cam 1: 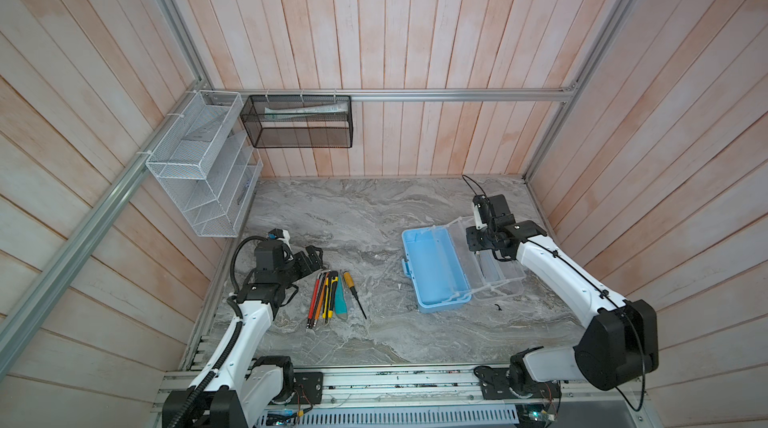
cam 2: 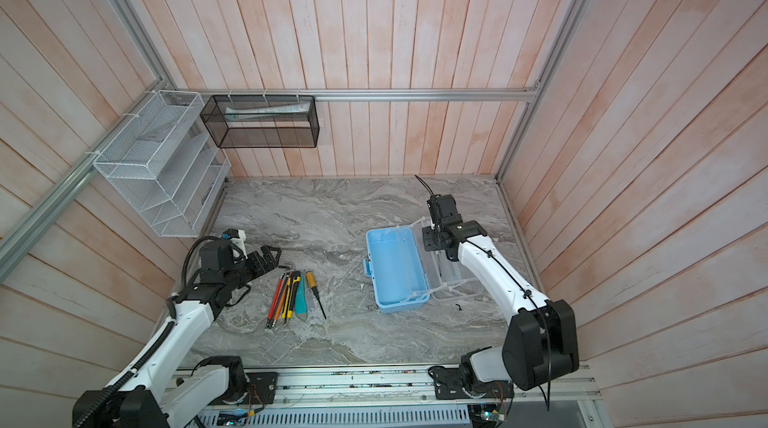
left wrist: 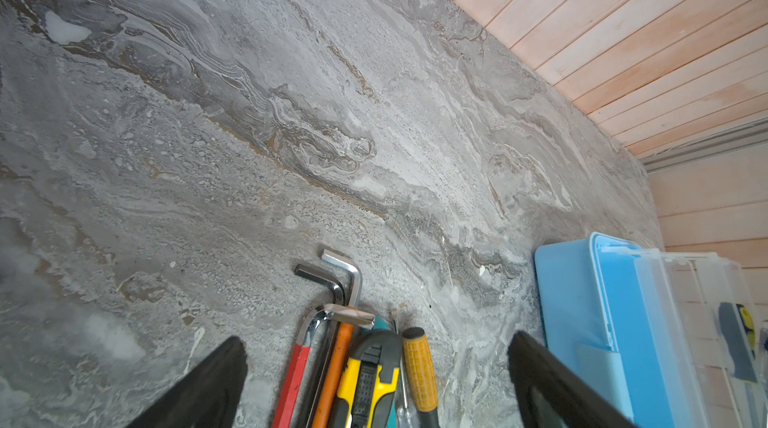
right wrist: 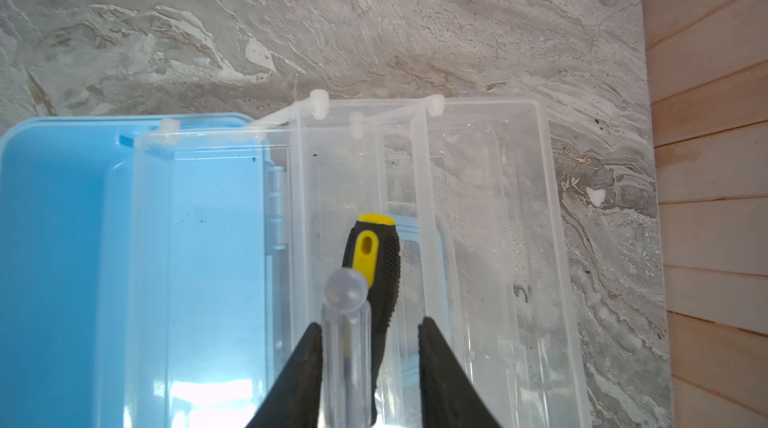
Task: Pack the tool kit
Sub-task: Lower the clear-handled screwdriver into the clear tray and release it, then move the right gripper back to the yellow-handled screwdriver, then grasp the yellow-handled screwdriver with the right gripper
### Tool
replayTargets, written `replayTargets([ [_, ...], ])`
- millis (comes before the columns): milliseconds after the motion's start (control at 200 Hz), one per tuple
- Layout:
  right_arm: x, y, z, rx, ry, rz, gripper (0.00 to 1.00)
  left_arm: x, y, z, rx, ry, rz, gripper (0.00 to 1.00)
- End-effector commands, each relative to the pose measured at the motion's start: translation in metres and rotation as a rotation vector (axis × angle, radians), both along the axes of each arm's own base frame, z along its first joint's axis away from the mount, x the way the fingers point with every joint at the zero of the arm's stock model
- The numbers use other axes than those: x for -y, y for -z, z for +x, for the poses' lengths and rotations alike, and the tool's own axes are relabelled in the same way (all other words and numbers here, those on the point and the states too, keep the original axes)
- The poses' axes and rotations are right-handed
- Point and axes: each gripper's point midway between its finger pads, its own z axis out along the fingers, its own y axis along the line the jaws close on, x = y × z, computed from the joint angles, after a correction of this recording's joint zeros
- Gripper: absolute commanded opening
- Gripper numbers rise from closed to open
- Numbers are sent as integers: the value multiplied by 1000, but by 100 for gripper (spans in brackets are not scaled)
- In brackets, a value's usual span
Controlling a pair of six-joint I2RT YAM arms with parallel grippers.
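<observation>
The light blue tool box (cam 1: 432,272) stands open on a marble tabletop (cam 1: 374,213), its clear tray (right wrist: 482,105) swung out on white arms beyond the box's right-hand long side, as both top views show. Directly over that tray, just off the box's hinge edge, hangs the right gripper (right wrist: 370,322), its black jaws parted: a clear-handled screwdriver (right wrist: 347,342) stands against one finger (right wrist: 303,363), while a gap separates it from the other. A black-and-yellow screwdriver (right wrist: 376,255) lies just beside it, lower, in the same tray compartment. The blue tub of the box itself shows no tools. Well to the left of the box in both top views, a row of tools lies side by side on the marble: hex keys (left wrist: 340,276), a red-handled tool (left wrist: 295,372), an orange-handled one (left wrist: 332,363), a yellow-and-black utility knife (left wrist: 370,372), a teal utility knife (cam 1: 340,301) and a yellow-handled screwdriver (cam 1: 348,280). At the far end of that row, on the side away from the box, the left gripper (left wrist: 378,340) hovers with its jaws spread wide and nothing between them. A small black scrap (cam 1: 498,307) lies on the marble by the box's near right corner. Farther left of the box, a white wire rack (cam 1: 199,180) and a black mesh basket (cam 1: 299,122) hang on the panelled walls.
</observation>
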Motion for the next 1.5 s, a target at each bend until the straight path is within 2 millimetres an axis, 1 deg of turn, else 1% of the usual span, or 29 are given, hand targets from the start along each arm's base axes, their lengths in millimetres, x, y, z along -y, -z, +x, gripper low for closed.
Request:
replayTargets([
  [0,-7,-26,2,39,-12,29,38,-1,-18,7,52,1,-2,100],
  [85,-19,-34,1,53,-37,51,38,-1,-18,7,54,2,2,100],
  [180,-36,-37,0,60,-67,53,38,-2,-17,6,51,-1,3,100],
  [270,-62,-37,-2,58,-123,71,38,-2,-18,6,54,0,7,100],
  [335,-93,-34,-5,60,-194,112,38,-2,-19,6,55,1,10,100],
  [390,-124,-27,-10,56,-259,153,38,-3,-19,6,54,0,12,100],
  [485,-179,-6,-23,20,-381,212,38,-3,-20,6,54,-2,10,100],
  [535,-208,6,-34,-14,-463,224,38,-3,-19,5,52,-3,11,100],
  [665,-257,41,-50,-99,-553,234,37,-5,-19,2,49,-9,23,100],
  [730,-279,55,-58,-127,-593,252,37,-6,-18,1,46,-12,27,100],
  [790,-298,66,-65,-147,-623,265,37,-5,-17,1,41,-12,24,100],
  [920,-336,81,-79,-170,-685,301,37,-5,-15,0,37,-13,18,100],
  [1050,-361,99,-87,-211,-714,286,37,-2,-15,0,38,-6,-2,100],
  [1101,-368,105,-89,-222,-723,294,37,-1,-16,-1,41,-4,-4,100],
  [1211,-380,113,-90,-227,-735,305,37,-3,-14,-2,35,-9,1,100],
  [1361,-383,130,-84,-238,-711,253,35,-4,-12,-3,28,-11,10,100],
  [1491,-388,136,-91,-247,-729,252,35,-4,-15,-3,40,-13,14,100],
])
